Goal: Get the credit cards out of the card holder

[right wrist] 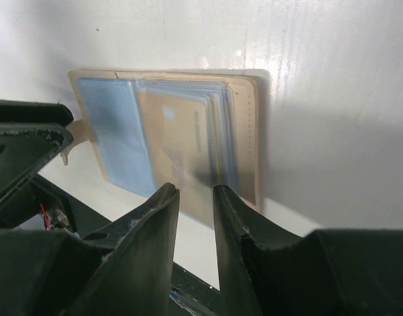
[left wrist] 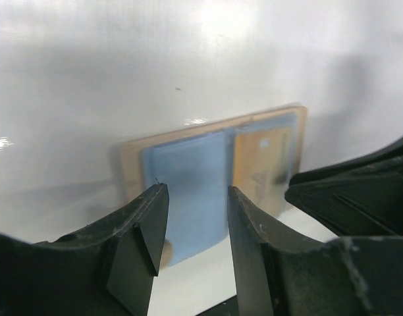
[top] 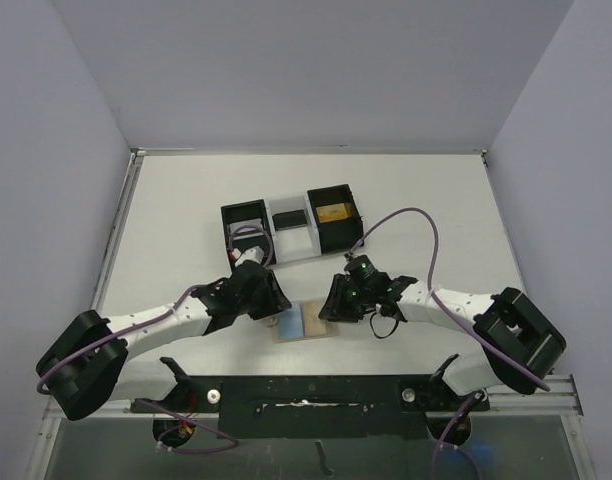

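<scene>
The tan card holder (top: 314,322) lies opened flat on the table between my two grippers. A light blue-grey credit card (top: 289,322) covers its left half. The left wrist view shows this blue card (left wrist: 188,178) lying within the holder, with a gold card (left wrist: 261,164) in the other half. My left gripper (left wrist: 198,197) hovers open just over the blue card, nothing between its fingers. My right gripper (right wrist: 195,191) stands narrowly open over the near edge of the gold card (right wrist: 182,145), which tops a stack of cards in the holder (right wrist: 251,131).
A black-and-white three-compartment tray (top: 286,240) stands behind the holder; a yellow item (top: 334,212) lies in its right compartment and a dark one (top: 288,218) in the middle. The two grippers are close together. The table's black front rail (top: 316,392) runs just below the holder.
</scene>
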`<state>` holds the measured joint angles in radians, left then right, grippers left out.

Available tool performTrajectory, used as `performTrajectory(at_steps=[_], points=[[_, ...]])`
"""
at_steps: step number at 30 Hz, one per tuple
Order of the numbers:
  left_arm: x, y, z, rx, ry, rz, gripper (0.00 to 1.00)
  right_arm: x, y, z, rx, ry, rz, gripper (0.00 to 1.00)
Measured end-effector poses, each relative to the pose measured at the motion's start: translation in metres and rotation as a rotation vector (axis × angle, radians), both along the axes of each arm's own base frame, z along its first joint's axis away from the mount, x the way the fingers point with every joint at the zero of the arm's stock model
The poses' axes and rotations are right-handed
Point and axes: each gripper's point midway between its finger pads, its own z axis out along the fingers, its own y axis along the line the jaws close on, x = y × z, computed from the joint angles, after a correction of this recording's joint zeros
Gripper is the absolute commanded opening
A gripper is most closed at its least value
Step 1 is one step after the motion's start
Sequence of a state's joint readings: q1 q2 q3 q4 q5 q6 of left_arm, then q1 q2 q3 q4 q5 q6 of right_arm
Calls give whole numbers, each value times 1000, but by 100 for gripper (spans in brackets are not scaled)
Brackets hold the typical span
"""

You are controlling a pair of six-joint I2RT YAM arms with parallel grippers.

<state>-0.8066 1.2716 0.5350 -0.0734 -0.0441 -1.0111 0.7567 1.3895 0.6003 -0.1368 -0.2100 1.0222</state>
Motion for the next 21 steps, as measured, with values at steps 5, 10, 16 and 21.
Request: performTrajectory(at_steps=[5,10,16,21], points=[[1,23,-10,68,20,36,41,1,7,0,-16,-6,24,29],[-11,29,-25,91,65,16,37,3,10,1,-26,-8,29,30],[-12,24,-28,73,76,-2,30,3,4,-4,-82,2,18,33],[-13,23,-29,72,81,-9,23,3,3,-2,-114,-9,16,35]])
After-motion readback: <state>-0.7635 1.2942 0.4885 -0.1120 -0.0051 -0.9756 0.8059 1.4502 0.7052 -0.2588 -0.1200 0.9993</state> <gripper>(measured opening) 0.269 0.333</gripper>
